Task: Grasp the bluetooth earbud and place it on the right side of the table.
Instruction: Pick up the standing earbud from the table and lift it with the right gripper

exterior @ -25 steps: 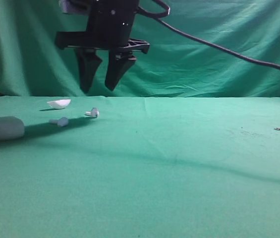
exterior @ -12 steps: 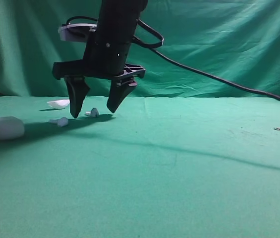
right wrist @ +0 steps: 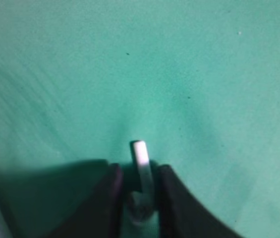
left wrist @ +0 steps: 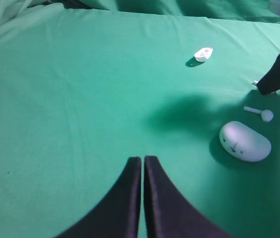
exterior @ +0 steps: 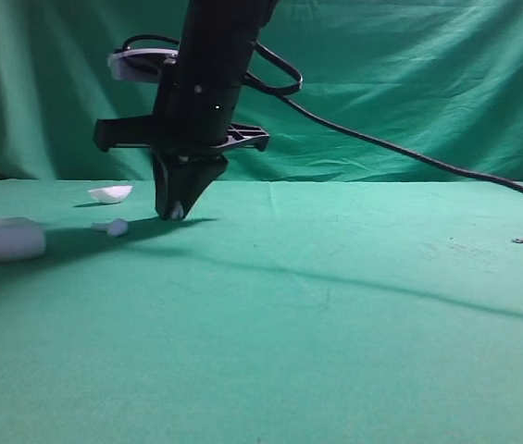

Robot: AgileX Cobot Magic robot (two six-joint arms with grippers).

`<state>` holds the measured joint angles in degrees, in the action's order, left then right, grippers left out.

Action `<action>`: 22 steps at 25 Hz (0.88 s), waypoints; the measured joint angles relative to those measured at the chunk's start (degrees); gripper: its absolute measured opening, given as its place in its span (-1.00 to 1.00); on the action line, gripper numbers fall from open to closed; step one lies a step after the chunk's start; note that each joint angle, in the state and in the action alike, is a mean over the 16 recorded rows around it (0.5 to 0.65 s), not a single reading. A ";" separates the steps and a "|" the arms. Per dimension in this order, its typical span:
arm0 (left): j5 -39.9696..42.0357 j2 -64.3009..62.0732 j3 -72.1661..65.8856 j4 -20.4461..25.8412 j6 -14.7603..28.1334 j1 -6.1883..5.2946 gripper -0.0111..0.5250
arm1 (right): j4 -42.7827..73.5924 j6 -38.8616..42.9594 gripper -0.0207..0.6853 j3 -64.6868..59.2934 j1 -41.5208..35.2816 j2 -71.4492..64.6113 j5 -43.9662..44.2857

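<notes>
The right gripper (exterior: 177,211) is reaching across to the left part of the table (exterior: 335,351) and is standing with its fingertips down at the green cloth. Its jaws are drawn in narrow around the bluetooth earbud (right wrist: 142,171), and the wrist view is showing the white stem lying between the two dark fingers (right wrist: 111,198), its tip poking out ahead of them. From the high view, a small white bit of the earbud is showing at the very tips of the jaws, right at the cloth; whether it is lifted clear of the table cannot be told.

Taking the white charging case (exterior: 6,239) as the landmark: the held earbud is lying to the right of the case and farther back. The second earbud (exterior: 113,227) is resting on the cloth between the case and the right gripper, near the gripper but apart from it. The white shell-shaped piece (exterior: 111,193) is sitting behind and to the right of the case, close to the backdrop.

The left gripper (left wrist: 142,198) is hanging over bare cloth well away from the case, with its two dark fingers pressed together and nothing between them. A black cable (exterior: 409,157) is trailing from the right arm toward the right edge.
</notes>
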<state>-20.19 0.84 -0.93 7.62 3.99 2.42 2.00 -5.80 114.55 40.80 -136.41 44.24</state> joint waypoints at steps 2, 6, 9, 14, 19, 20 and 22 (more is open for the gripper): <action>0.00 0.00 0.00 0.00 0.00 0.00 -0.96 | 0.03 0.10 -0.51 0.49 -0.07 0.08 0.76; 0.00 0.00 0.00 0.00 0.00 0.00 -0.96 | 0.06 0.41 -0.69 1.77 -0.55 1.23 3.44; 0.00 0.00 0.00 0.00 0.00 0.00 -0.96 | 0.11 0.89 -0.73 2.80 -1.46 3.40 6.58; 0.00 0.00 0.00 0.00 0.00 0.00 -0.96 | 0.22 2.28 -0.73 4.12 -4.64 9.47 13.74; 0.00 0.00 0.00 0.00 0.00 0.00 -0.96 | 0.35 3.91 -0.73 0.99 -10.23 18.66 19.64; 0.00 0.00 0.00 0.00 0.00 0.00 -0.96 | 0.39 4.25 -0.73 -0.52 -11.58 20.72 20.27; 0.00 0.00 0.00 0.00 0.00 0.00 -0.96 | 0.47 4.92 -0.73 -4.49 -14.39 24.90 20.78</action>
<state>-20.19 0.84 -0.93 7.62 3.99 2.42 2.47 -0.88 110.07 26.40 -111.51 65.02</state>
